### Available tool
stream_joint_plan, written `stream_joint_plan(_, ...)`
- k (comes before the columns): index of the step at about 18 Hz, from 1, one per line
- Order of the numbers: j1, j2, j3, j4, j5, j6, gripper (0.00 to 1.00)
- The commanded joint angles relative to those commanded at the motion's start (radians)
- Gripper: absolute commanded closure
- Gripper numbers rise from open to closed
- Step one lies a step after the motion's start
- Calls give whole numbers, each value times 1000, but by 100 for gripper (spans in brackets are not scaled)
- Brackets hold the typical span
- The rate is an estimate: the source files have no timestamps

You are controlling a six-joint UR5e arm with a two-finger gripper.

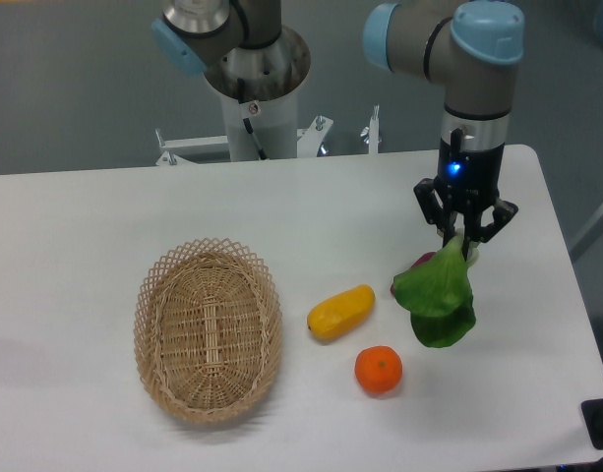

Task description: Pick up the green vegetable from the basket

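Green vegetable (437, 300) is seen at the right side of the white table (104, 211), well apart from the basket (209, 328). Its broad dark leaves hang down and spread just above or on the tabletop; which of the two cannot be told. Its pale stalk end is held up between the black fingers of the gripper (465, 241), which are closed on it. The gripper points down at a slant from the grey and blue arm (475, 93), and a small blue light is lit on its wrist.

A small purple vegetable (411, 271) is partly hidden behind the leaves, touching or just beside them on their left. A yellow vegetable (340, 312) lies on the table to the left of the leaves, between them and the basket, tilted with its right end farther from the camera. An orange (379, 370) sits near the front edge, just below and to the right of the yellow vegetable and close to the lower leaf.

The woven basket lies at the left front of the table, with nothing seen inside it. The arm's base column (252, 93) stands behind the table's far edge.
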Motion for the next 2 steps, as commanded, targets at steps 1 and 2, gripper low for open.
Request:
stream_joint_plan(1, 0, 0, 0, 0, 0, 0, 68)
stream_joint_plan(2, 0, 0, 0, 0, -2, -2, 68)
